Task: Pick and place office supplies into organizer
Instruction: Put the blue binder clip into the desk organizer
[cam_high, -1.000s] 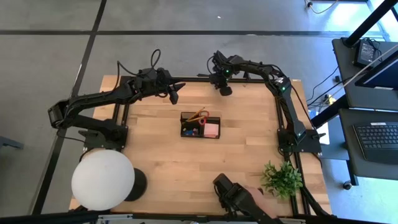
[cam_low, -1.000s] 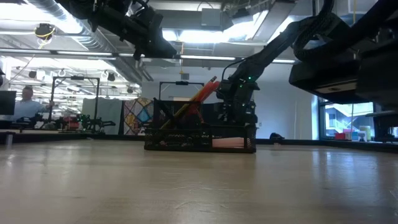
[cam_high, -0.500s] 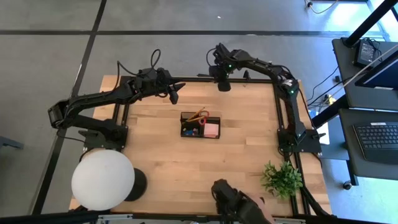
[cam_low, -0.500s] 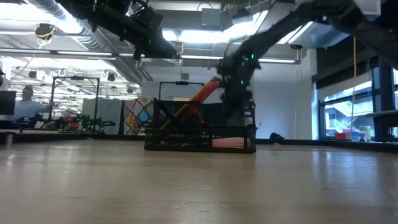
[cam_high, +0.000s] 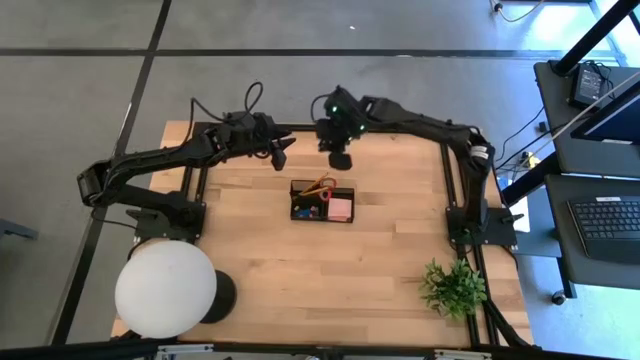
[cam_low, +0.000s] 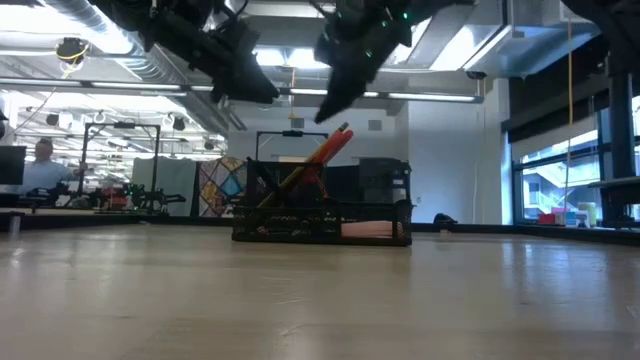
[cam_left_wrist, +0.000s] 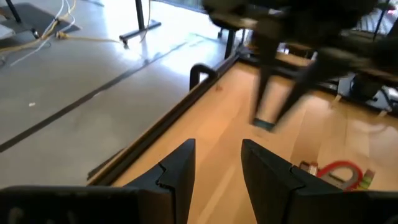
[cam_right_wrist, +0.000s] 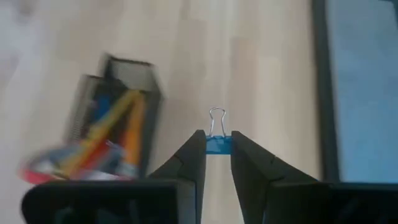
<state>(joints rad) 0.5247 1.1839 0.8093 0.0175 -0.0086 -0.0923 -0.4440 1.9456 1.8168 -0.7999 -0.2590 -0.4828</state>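
Two arms up, one organizer mid-frame.
The left gripper (cam_high: 281, 153), upper left of centre, hangs parted and empty; the right gripper (cam_right_wrist: 217, 153) pinches one blue binder clip (cam_right_wrist: 217, 143) above the organizer (cam_high: 322, 201) holding scissors (cam_high: 320, 186).

My two arms are dark, near-black jointed links with black cables looping over the upper joints, and the right arm (cam_high: 420, 122) carries small green indicator lights near its wrist while the left arm (cam_high: 160, 160) shows none. My left gripper (cam_left_wrist: 214, 171) has two flat, angular black fingers with stepped inner edges mounted on a black crossbar. My right gripper (cam_right_wrist: 217, 158) has the same matte black, tapering fingers on a matching black crossbar.
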